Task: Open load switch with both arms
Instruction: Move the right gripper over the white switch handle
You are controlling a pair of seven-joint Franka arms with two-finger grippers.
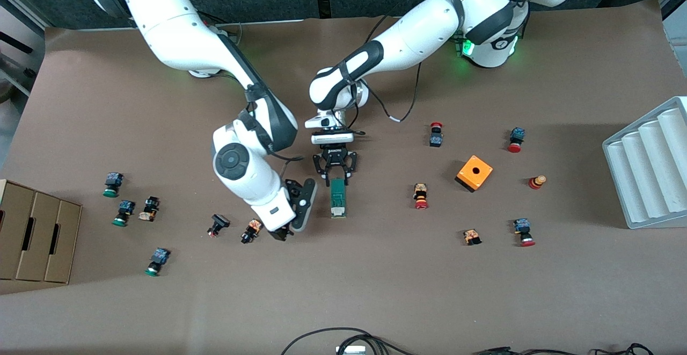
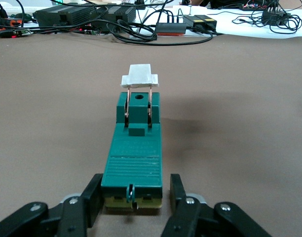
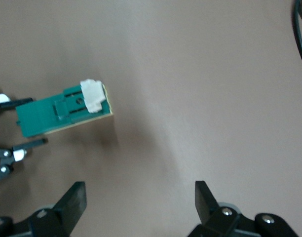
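Reaching down from its base at the top of the front view, the white jointed left arm (image 1: 408, 38) bends at the elbow and points its wrist at the table, so that the black two-finger left gripper (image 1: 336, 176) sits low at the end of the slim dark-green rectangular load switch (image 1: 337, 198) that is farther from the front camera. In the left wrist view its fingers (image 2: 94, 195) stand on either side of that end of the block, just beside its green flanks with slight gaps showing, so whether they already press it cannot be told. The load switch lies flat on the brown table (image 1: 375, 290) near its middle, lengthwise toward the front camera, with its small white sliding piece (image 2: 139, 76) at the end nearer that camera. The white jointed right arm (image 1: 214, 65) folds down beside it, its wrist pointing almost straight down and well above the table. The black right gripper (image 3: 141, 197) has its fingers spread wide apart with nothing between them, just beside the switch toward the right arm's end of the table. An orange cube box with a round hole (image 1: 474, 173) sits toward the left arm's end.
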